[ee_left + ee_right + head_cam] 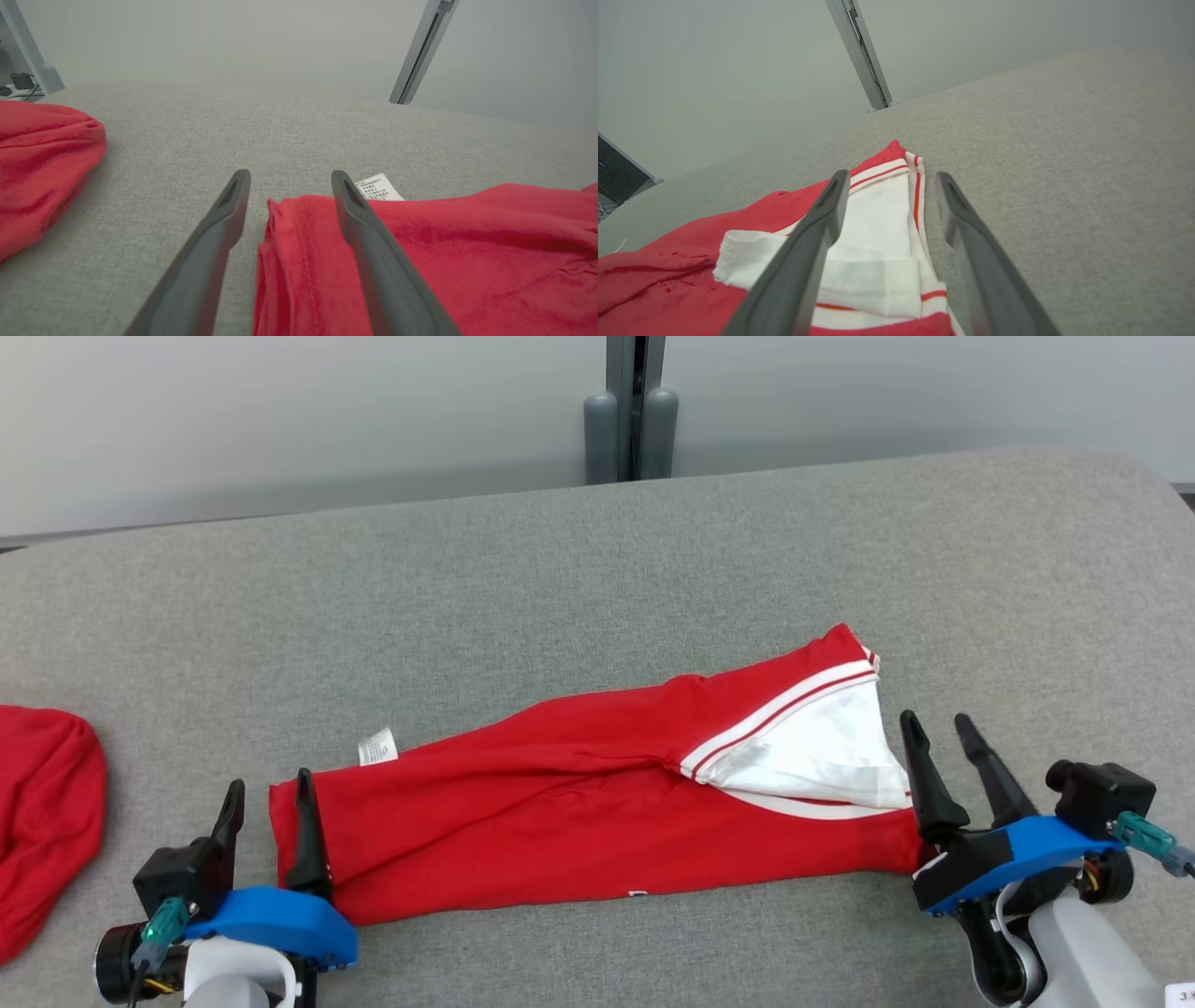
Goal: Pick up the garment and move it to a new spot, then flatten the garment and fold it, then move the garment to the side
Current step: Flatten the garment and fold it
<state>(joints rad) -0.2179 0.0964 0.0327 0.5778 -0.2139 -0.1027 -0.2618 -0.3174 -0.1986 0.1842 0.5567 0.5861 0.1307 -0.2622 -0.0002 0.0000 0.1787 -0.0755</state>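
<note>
Left gripper (271,779), right gripper (934,717) agape at garment (560,803) ends, broad table (653,569) beyond

Grey cloth surface before a plain pale wall.
The surface (597,551) is covered in woven grey fabric, and its far edge curves down at the right corner. Behind it stands a flat, pale grey wall (280,420), evenly lit with no hard shadows. A grey post (618,364) splits the wall, with 2 rounded grey caps (602,434) at its foot. In the left wrist view, a small dark box (21,80) and cables lie far left.
</note>
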